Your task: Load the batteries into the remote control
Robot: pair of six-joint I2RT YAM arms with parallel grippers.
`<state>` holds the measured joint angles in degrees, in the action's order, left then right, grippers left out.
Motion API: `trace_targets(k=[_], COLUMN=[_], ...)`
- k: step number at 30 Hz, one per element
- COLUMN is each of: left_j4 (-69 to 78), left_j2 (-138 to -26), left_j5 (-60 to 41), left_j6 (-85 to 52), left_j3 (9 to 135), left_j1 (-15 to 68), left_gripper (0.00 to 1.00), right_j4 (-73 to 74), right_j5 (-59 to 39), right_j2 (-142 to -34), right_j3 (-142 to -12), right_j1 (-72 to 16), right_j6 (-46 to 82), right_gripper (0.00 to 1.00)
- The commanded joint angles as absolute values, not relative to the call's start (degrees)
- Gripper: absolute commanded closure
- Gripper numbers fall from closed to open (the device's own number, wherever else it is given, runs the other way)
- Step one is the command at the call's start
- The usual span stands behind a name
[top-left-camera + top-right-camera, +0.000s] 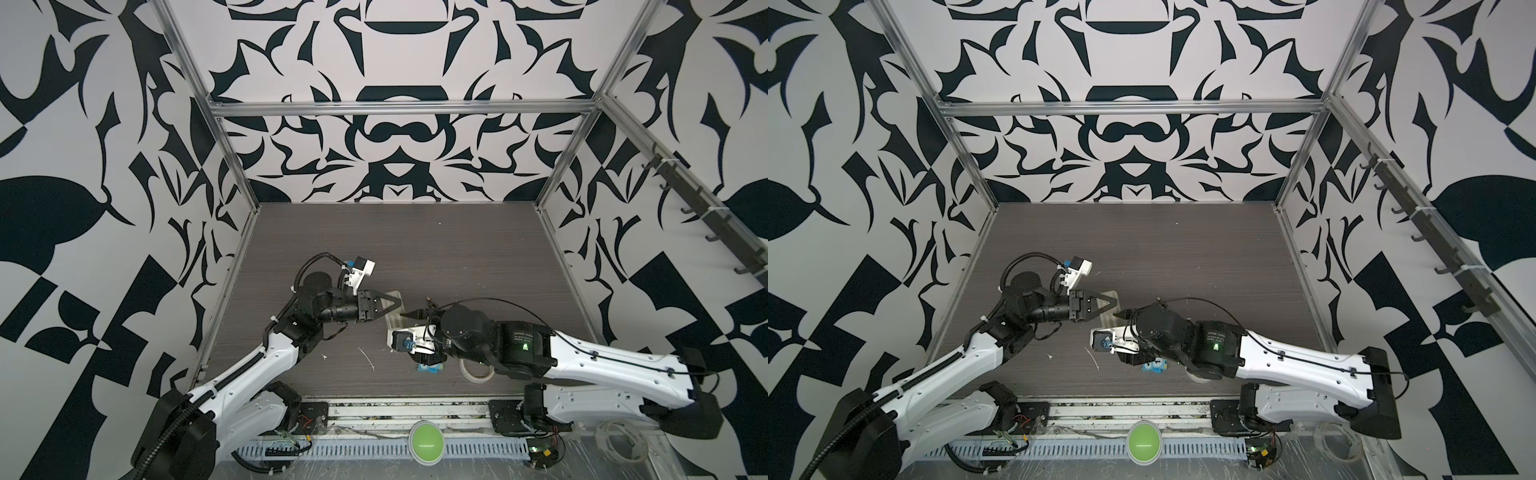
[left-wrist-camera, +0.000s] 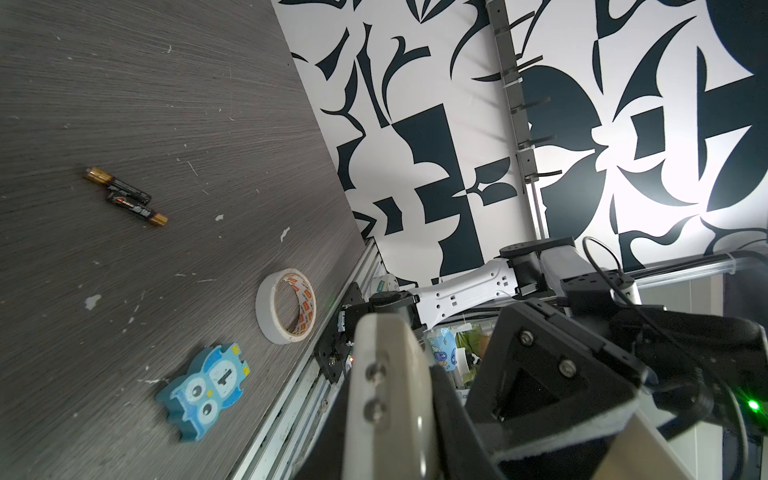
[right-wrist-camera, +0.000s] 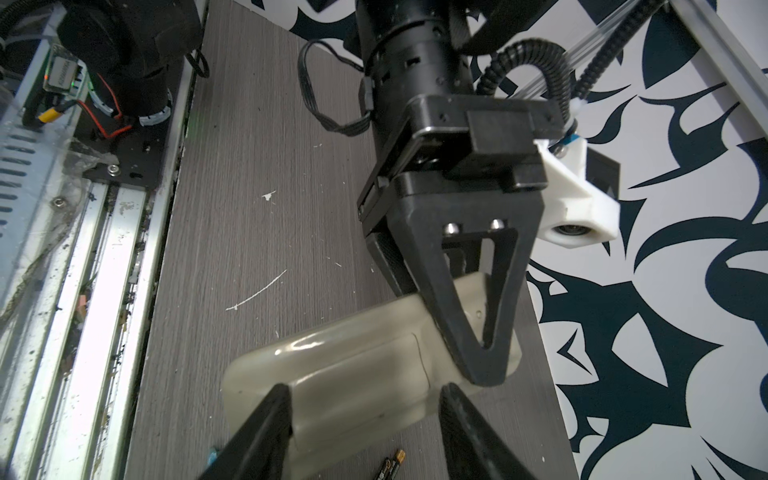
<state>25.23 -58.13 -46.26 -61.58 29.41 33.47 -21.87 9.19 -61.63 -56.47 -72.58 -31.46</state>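
Note:
My left gripper [image 1: 395, 305] is shut on one end of the remote control [image 1: 392, 322] and holds it above the table. The right wrist view shows the remote control's [image 3: 353, 365] plain off-white back and its closed cover panel. My right gripper [image 3: 365, 395] stands open right at that back, one finger on each side of the panel; whether they touch it I cannot tell. In both top views this right gripper [image 1: 1121, 314] points left at the remote. The two batteries [image 2: 124, 195] lie side by side on the table. They also show as batteries [image 3: 392, 463] below the remote.
A blue owl tile [image 2: 203, 390] and a roll of masking tape [image 2: 286, 305] lie near the table's front edge, under my right arm. White scraps [image 1: 368, 357] dot the tabletop. A green dome [image 1: 427, 446] sits on the front rail. Patterned walls enclose three sides.

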Motion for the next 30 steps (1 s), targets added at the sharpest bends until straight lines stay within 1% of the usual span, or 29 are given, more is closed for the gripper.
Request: trace_targets(k=[1, 8, 20, 30], left_j4=[26.7, 26.9, 26.7, 26.8], left_j2=[-56.7, -56.8, -57.1, -57.1], left_j5=[-46.8, -46.8, -46.9, -47.2], left_j6=[-62.0, -62.0, -62.0, -62.0], left_j3=[28.7, 28.7, 29.3, 29.4], left_j1=[33.5, 33.5, 33.5, 33.5], left_gripper=[1.00, 1.00, 1.00, 1.00], right_j4=[-23.5, -24.3, -24.9, -26.7], right_j5=[8.7, 9.1, 5.5, 10.5], right_j2=[-61.6, -62.1, -63.0, -64.8], right_j3=[-59.2, -59.2, -59.9, -60.2], right_j1=[-72.5, -72.5, -72.5, -72.6], right_j6=[-31.1, -31.0, -30.3, -31.2], right_gripper=[0.39, 0.39, 0.39, 0.39])
